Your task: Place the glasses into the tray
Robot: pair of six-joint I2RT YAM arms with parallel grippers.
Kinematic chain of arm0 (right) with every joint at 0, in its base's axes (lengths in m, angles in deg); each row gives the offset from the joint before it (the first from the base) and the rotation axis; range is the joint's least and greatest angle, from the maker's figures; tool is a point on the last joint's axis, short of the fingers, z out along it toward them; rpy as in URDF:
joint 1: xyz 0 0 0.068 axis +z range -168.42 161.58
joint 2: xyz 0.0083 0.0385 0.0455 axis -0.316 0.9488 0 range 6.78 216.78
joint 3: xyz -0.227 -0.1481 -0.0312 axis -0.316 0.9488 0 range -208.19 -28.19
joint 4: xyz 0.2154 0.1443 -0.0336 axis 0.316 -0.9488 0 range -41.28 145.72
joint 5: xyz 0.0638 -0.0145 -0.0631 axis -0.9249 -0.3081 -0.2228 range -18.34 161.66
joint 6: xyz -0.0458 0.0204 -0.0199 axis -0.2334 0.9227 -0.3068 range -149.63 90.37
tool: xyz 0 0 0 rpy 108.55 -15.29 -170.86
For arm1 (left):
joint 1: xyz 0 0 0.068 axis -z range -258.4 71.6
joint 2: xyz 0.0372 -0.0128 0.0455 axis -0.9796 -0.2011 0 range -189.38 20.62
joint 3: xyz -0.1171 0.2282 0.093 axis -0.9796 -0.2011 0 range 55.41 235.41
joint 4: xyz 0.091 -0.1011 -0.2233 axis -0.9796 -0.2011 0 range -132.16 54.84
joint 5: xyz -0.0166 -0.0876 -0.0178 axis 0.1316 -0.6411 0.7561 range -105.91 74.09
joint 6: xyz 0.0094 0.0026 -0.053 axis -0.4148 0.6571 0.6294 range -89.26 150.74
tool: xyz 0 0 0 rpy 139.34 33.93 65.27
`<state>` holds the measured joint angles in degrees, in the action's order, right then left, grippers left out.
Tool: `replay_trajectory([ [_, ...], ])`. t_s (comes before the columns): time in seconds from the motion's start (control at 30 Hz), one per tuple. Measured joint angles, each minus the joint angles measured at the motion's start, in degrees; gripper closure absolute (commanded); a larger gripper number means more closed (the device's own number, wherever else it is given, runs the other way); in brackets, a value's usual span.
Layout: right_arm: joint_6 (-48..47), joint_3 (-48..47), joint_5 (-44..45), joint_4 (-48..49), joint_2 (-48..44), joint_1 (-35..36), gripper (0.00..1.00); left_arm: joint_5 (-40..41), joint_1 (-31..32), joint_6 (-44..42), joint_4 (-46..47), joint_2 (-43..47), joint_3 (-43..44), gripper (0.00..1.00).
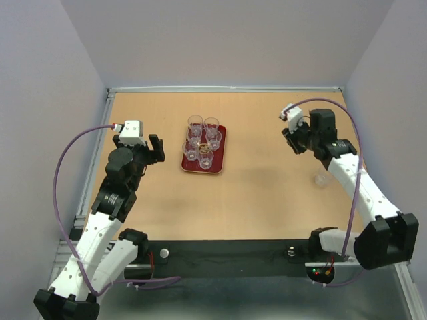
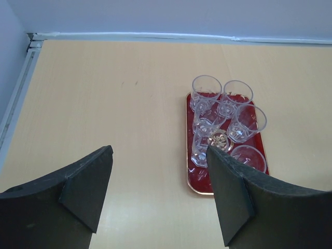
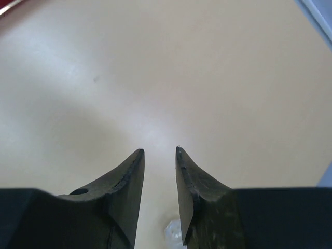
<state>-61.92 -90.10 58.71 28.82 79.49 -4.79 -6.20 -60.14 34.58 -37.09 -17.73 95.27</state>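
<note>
left gripper (image 2: 160, 155) spread, empty | right gripper (image 3: 159, 151) barely parted, empty | we should widen it before straddling the stray glass (image 1: 322, 179) (faint on wood)

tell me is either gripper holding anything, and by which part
Nothing is held. The left gripper is wide open and empty; the right gripper is narrowly open, nothing between its tips.

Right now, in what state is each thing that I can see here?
Tray: flat on the table, carrying glasses.
Glasses on the tray: upright, clustered together.
Stray glass: on the table, outside the tray.
Left end effector: wide open, empty.
Right end effector: slightly open, empty.
</note>
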Motion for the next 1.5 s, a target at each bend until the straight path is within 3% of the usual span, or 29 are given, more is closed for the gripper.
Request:
replay_trajectory([
  [0.17,3.04,5.95,2.10,-2.14,-7.10,-12.15,0.61,-0.59,0.00,0.02,0.02,0.04,0.00,0.16],
  [0.37,3.56,9.68,2.56,-5.31,-8.92,-25.44,0.61,-1.01,0.00,0.02,0.02,0.74,0.00,0.16],
  [0.63,-1.33,10.32,1.95,-10.84,-4.76,-34.25,0.60,-1.79,0.00,0.02,0.17,1.09,0.00,0.16],
  [1.03,-5.92,10.32,-1.77,-13.07,3.61,-39.12,0.60,-2.14,0.00,0.02,0.39,1.42,0.00,0.16],
  [1.13,-6.34,10.29,-2.95,-13.07,5.46,-39.21,0.65,-2.14,0.00,0.02,0.39,1.42,0.00,0.16],
  [1.27,-6.73,10.23,-4.76,-13.00,8.41,-39.26,0.89,-2.14,0.00,0.02,0.39,1.42,0.00,0.16],
  [1.37,-6.75,10.08,-6.54,-13.20,9.07,-39.41,0.99,-2.14,0.00,0.02,0.39,1.42,0.00,0.16],
  [1.5,-7.04,10.03,-8.41,-13.22,9.05,-39.54,1.00,-2.16,0.00,0.02,0.39,1.42,0.00,0.16],
])
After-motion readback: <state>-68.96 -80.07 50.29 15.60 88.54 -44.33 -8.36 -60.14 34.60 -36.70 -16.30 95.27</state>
